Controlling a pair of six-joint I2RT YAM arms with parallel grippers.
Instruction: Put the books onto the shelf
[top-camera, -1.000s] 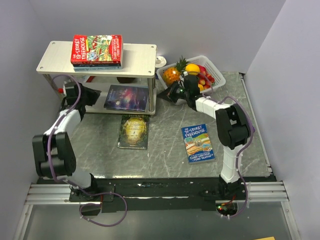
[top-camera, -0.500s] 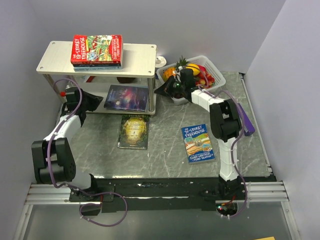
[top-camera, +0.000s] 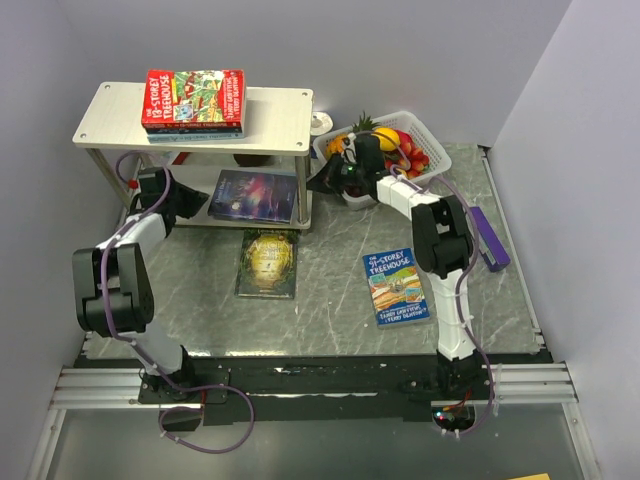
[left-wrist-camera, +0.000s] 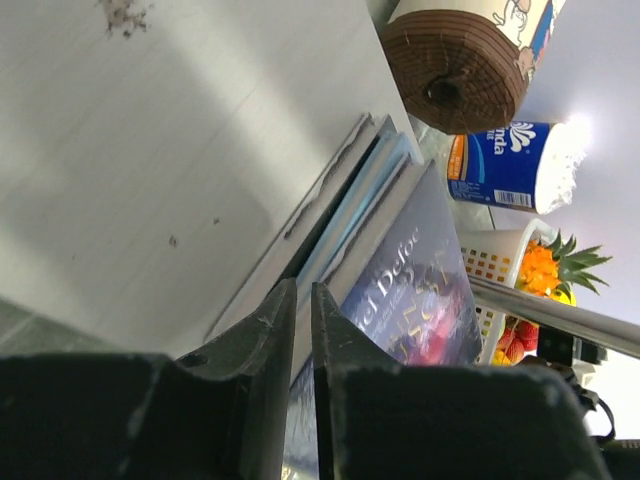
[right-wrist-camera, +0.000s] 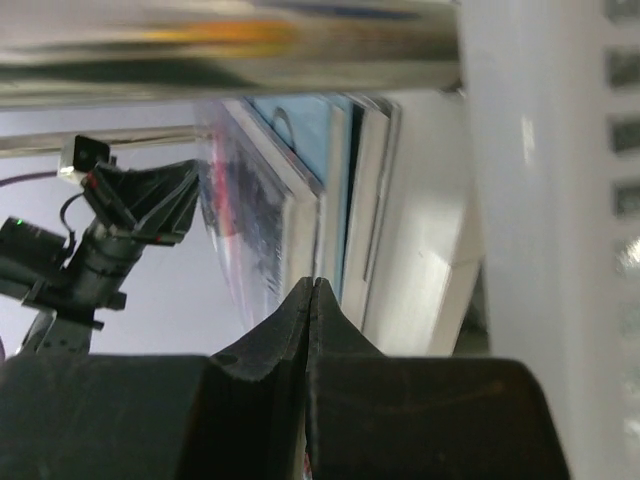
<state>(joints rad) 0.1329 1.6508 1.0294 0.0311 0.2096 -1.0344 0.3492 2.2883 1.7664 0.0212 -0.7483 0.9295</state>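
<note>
The shelf (top-camera: 285, 108) stands at the back left, with a red Treehouse book (top-camera: 195, 97) on a small stack on its top board. On the lower tier lies a dark galaxy book (top-camera: 255, 193) over other books. My left gripper (top-camera: 192, 203) is at that stack's left edge, its jaws turned to pinch across the stack's thickness. In the left wrist view the gripper (left-wrist-camera: 303, 290) is shut to a thin, empty slit in front of the books. My right gripper (top-camera: 325, 182) is shut with nothing in it. Its tips (right-wrist-camera: 314, 282) point at the stack's right edge (right-wrist-camera: 335, 190). A green-gold book (top-camera: 267, 262) and a blue Treehouse book (top-camera: 393, 285) lie on the table.
A white fruit basket (top-camera: 428, 140) sits just right of the shelf, close behind my right arm. A purple box (top-camera: 489, 240) lies at the right. Behind the shelf are a brown-bottomed paper cup (left-wrist-camera: 460, 55) and a blue tissue pack (left-wrist-camera: 500, 165). Walls close in on the left and right.
My left gripper's jaws have narrowed at the stack's left edge while the left arm lowered. My right gripper has shifted left, closer to the shelf's right end.
</note>
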